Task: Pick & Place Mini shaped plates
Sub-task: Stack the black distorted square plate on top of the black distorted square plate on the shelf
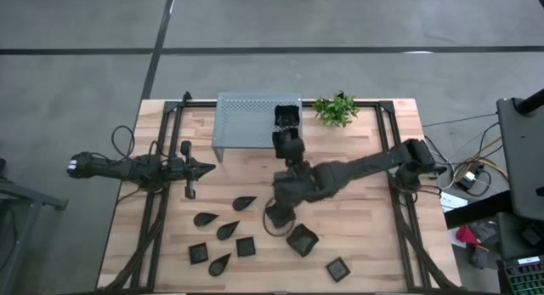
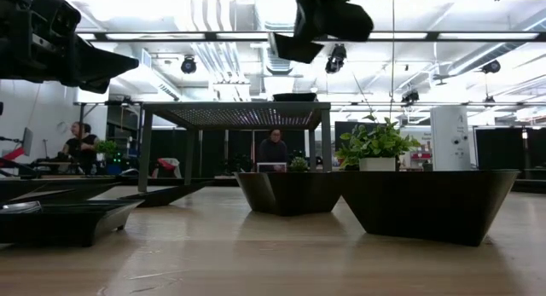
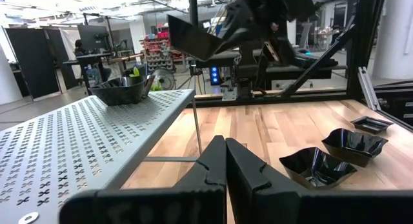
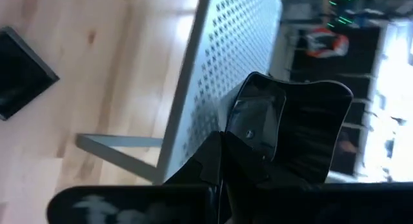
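Overhead: straight down, whole table (image 1: 357, 210). Low: tabletop level, facing room. Wrist cameras: close over own fingers. All four share grey shelf (image 1: 246, 121).

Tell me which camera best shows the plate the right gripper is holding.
The right wrist view: the held plate shows right of centre, pinched by the right gripper near the grey shelf. The left wrist view shows it tilted in mid-air, the low view only its underside, and in the high view it shows at the gripper's tip.
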Controlling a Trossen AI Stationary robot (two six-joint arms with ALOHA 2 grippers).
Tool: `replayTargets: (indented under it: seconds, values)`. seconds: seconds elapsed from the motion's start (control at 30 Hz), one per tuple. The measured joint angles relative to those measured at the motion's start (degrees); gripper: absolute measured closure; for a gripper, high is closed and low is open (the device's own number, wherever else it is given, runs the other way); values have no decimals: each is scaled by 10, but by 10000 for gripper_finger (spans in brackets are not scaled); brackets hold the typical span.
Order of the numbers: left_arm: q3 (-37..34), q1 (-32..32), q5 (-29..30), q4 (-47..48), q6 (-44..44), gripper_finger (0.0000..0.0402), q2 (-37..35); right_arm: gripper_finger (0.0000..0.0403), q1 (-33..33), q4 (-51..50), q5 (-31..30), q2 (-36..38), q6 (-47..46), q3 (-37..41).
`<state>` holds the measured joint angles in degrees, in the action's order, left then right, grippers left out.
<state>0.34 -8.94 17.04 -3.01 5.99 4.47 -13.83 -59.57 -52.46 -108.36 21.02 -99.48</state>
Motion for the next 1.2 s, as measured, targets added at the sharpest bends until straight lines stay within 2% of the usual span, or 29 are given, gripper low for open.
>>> replayTargets:
  seconds: [0.17, 0.33, 0.53, 0.7, 0.83, 1.2]
  values:
    - [0, 0, 0, 0, 0, 401, 0, 394, 54, 4, 94, 5, 28, -33]
    - [0, 0, 0, 0, 0, 401, 0, 394, 108, 3, 123, 9, 84, -57]
    - [0, 0, 0, 0, 0, 401, 0, 394, 171, 2, 234, 9, 94, -93]
    - [0, 0, 0, 0, 0, 401, 0, 394, 213, 0, 251, 9, 92, -100]
    - [0, 0, 0, 0, 0, 401, 0, 394, 234, -2, 296, 9, 83, -100]
    - [0, 0, 0, 0, 0, 401, 0, 394, 243, -1, 290, 6, 76, -96]
